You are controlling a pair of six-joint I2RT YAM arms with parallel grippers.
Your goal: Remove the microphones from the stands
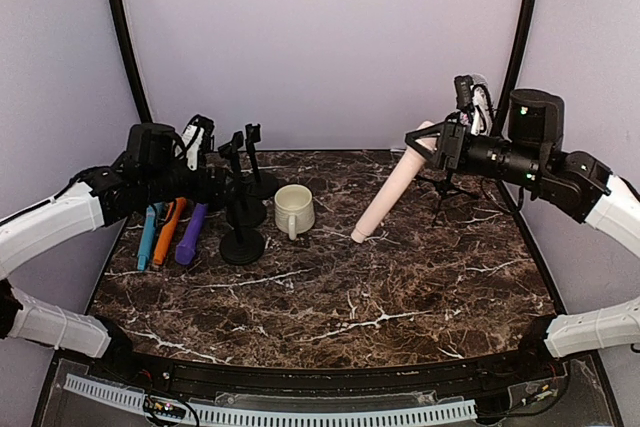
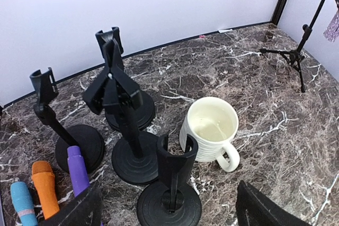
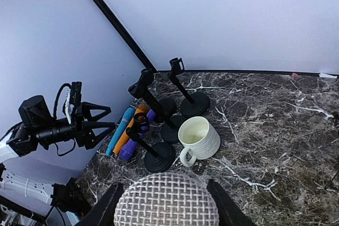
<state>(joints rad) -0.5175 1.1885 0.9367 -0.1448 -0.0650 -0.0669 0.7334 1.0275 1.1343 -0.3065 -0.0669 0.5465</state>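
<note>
Three microphones are lying side by side at the left edge of the table (image 1: pixel 350 317): a blue microphone (image 1: pixel 147 237), an orange microphone (image 1: pixel 167 230) and a purple microphone (image 1: pixel 191 234). Above them the left claw (image 3: pixel 101 121) is hanging with its fingers spread wide and nothing between them. Just beside it, four black stands (image 1: pixel 242 245) are standing with empty clips, and a cream mug (image 1: pixel 294 210) is sitting next to them.

Further right, the pink microphone (image 1: pixel 385 202) is slanting down toward the marble. Its lower end appears to be in the air above the table and its mesh head is up at the right claw (image 1: pixel 438 147), which is pinching it near that head. Behind the claw the tripod stand (image 2: pixel 294 51) is standing apart from the microphone.

Judging from this, the lifting-off is looking finished. What seems to be left is laying the pink microphone flat and letting it go.
</note>
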